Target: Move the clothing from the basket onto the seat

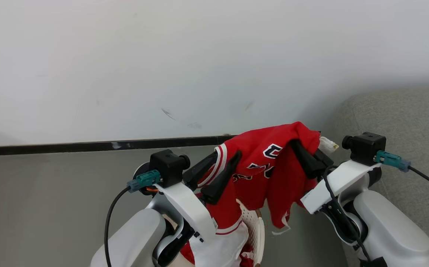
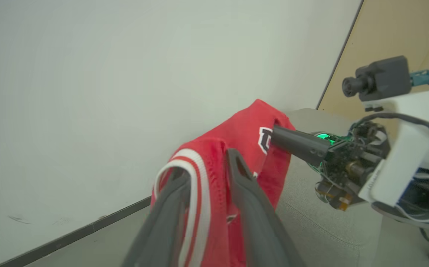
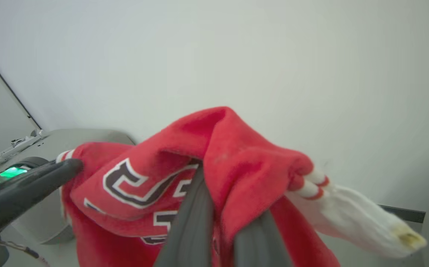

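Wall (image 1: pixel 199 66) bkgd; clothing (image 1: pixel 274 181) axis L-R

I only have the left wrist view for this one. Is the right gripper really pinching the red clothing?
Observer: Yes. In the right wrist view the right gripper is shut on a fold of the clothing.
Operator: Where is the basket?
Observer: The head view has the basket below the hanging fabric, between the arms.
Operator: Anything else held up?
Observer: A white piece with red stripes sticks out beside that gripper.
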Controlling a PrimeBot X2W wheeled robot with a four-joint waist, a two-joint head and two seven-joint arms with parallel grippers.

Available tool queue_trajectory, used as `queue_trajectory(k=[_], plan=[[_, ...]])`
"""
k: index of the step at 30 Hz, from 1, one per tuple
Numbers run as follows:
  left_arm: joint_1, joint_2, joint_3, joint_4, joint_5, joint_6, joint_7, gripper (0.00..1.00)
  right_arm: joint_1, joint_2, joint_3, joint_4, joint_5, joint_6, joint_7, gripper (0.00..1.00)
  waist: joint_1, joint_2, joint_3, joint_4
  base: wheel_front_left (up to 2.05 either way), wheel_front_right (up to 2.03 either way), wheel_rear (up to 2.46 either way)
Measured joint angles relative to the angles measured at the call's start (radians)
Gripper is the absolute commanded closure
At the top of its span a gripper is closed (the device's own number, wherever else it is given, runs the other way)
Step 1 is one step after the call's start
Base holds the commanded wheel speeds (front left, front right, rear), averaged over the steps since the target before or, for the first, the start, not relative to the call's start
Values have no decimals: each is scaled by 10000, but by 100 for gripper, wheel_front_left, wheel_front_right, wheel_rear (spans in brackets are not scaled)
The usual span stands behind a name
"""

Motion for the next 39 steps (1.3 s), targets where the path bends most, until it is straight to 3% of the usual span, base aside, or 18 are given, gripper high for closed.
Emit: queue_trajectory(k=[1,20,39], plan=[[0,27,-94,-27,-10,0,10,0,1,-10,-31,-67,40,0,-2,100,0,0,7,-22,0,0,0],[326,516,-546,-203,-265,-79,15,0,838,-736,-1858,-1367,-403,0,-6,100,0,0,20,-859,0,0,0],[359,899,-882,-274,-121,-79,-360,0,2253,-633,-3522,-2834,-752,0,-8,100,0,0,152,-2110,0,0,0]])
